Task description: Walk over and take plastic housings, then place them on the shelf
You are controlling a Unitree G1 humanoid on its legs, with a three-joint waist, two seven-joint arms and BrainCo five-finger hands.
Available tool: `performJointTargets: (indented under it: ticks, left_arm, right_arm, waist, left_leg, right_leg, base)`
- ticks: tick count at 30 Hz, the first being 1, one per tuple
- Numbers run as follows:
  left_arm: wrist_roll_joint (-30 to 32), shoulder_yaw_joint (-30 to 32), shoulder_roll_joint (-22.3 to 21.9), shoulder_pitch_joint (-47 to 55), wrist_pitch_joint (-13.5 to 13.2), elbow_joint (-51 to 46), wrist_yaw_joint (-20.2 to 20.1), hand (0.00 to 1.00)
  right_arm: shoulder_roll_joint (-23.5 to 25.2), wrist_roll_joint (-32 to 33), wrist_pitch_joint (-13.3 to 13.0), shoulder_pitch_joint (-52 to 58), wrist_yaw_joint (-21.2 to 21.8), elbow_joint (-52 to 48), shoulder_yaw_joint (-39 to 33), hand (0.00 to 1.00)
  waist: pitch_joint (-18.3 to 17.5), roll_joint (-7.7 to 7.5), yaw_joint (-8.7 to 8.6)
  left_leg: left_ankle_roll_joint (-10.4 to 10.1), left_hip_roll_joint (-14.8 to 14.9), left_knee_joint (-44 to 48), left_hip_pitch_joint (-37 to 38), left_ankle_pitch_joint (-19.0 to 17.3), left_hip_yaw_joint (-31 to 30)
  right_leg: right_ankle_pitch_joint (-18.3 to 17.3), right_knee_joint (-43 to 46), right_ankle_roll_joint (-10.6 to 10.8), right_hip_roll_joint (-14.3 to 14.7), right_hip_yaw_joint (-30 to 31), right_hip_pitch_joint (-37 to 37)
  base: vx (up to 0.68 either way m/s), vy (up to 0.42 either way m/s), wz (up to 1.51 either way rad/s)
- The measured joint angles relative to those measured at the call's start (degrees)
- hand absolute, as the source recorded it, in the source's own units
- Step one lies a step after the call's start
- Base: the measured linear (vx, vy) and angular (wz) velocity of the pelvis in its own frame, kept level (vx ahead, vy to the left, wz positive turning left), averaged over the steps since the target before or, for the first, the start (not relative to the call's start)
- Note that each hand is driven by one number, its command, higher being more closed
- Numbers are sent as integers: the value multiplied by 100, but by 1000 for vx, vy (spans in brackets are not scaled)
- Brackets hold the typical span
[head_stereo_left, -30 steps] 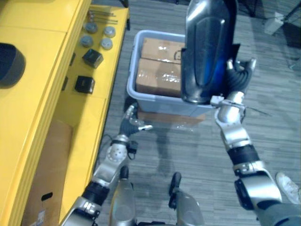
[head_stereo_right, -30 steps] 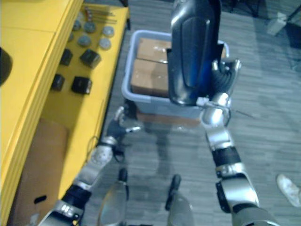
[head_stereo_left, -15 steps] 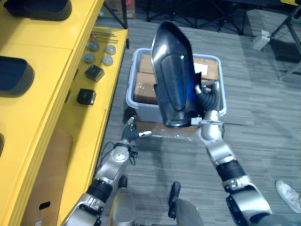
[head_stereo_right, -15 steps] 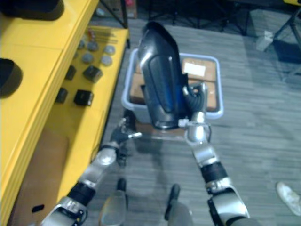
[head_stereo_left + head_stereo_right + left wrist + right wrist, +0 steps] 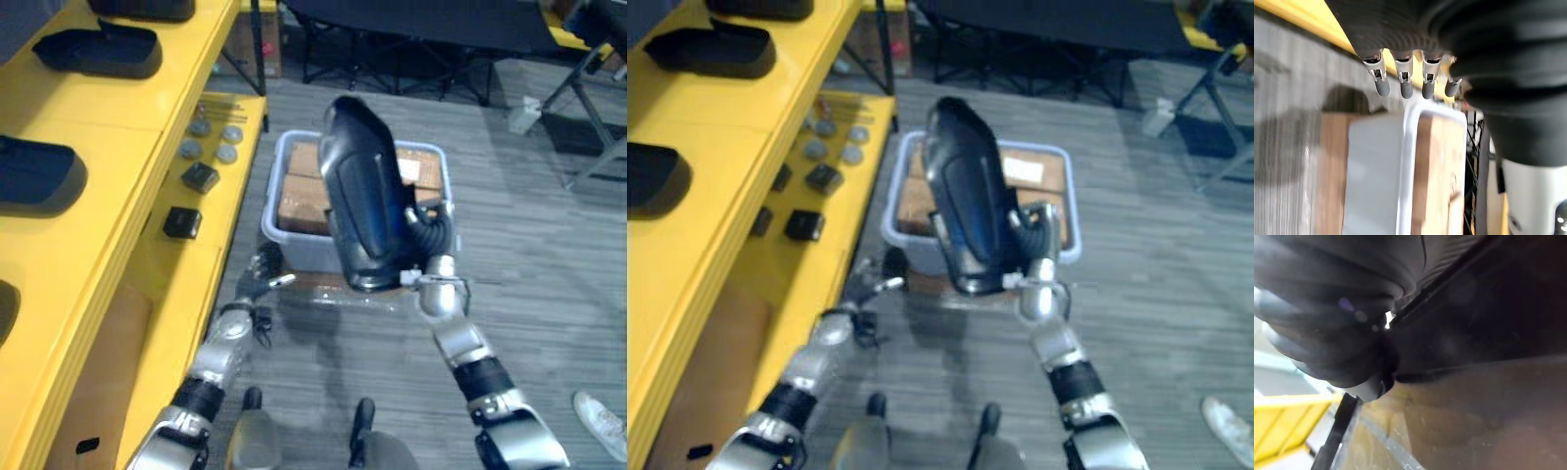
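Housing (image 5: 362,201), black plastic, upright above grey bin (image 5: 294,243), right hand (image 5: 431,230) curled on its lower edge; left hand (image 5: 265,266) slack-fingered, empty, beside bin's near-left corner; hazard: tall load may pivot or slip from edge grip when swung toward yellow shelf (image 5: 108,196) left of bin.

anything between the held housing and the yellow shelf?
Nothing visible. The black housing, carried by the right hand, is above the grey bin; the yellow shelf lies to the robot's left across open air. The left hand hangs low by the shelf's edge. Other housings already sit on its top.
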Motion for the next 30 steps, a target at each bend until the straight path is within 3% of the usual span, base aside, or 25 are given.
performJointTargets:
  ticks: [8,15,22,30]
  left_arm:
    - [-233,265,240,1,13,-18,-620,0]
    - [-912,238,243,1,84,-27,-1286,0]
    - [-1569,-61,211,3,328,-28,-2185,0]
    - [-1717,-517,37,-9,384,-30,-2202,0]
  right_arm:
    - [-23,-10,0,174,114,1,-22,100]
    - [-28,-9,0,316,118,8,7,100]
    - [-139,-17,-13,433,127,151,348,100]
    - [-149,-19,-13,414,135,318,485,100]
  waist:
    - [-2,2,-2]
    - [-13,21,-20]
    - [-283,245,-26]
    - [-292,253,-17]
  left_leg:
    - [-11,-20,-238,157,123,-2]
    - [-13,-40,-243,216,130,-10]
    - [-17,-36,-333,255,131,-11]
    - [-30,-34,-450,260,203,-12]
  right_leg:
    - [14,-72,0,-2,-27,78]
    - [29,-148,14,-3,-40,178]
    - [26,-200,16,0,-45,208]
    - [33,-200,9,9,-66,157]
  base:
    - [0,-2,0]
    - [1,0,0]
    - [0,0,0]
    - [7,-3,0]
